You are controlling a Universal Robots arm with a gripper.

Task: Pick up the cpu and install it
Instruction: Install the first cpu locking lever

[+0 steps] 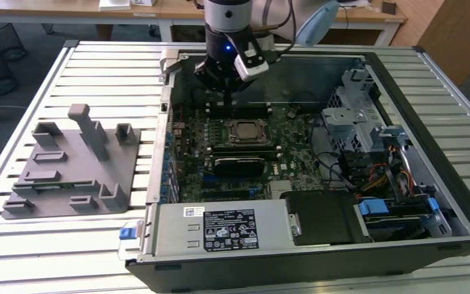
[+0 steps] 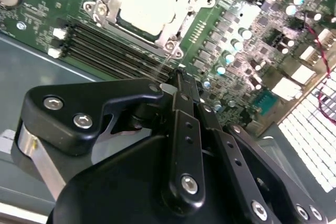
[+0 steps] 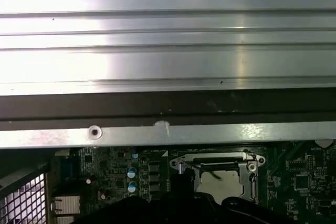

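In the exterior view, your slatted metal bench carries an open computer case; wooden desks stand behind. The tool hangs inside the case, over the motherboard. The cpu sits in its socket just below the tool. A grey fixture plate lies well apart, outside the case.

In the second wrist view, the tool's fingers are pressed together, holding nothing; the cpu lies beyond them.

In the first wrist view, the cpu sits framed in the socket.
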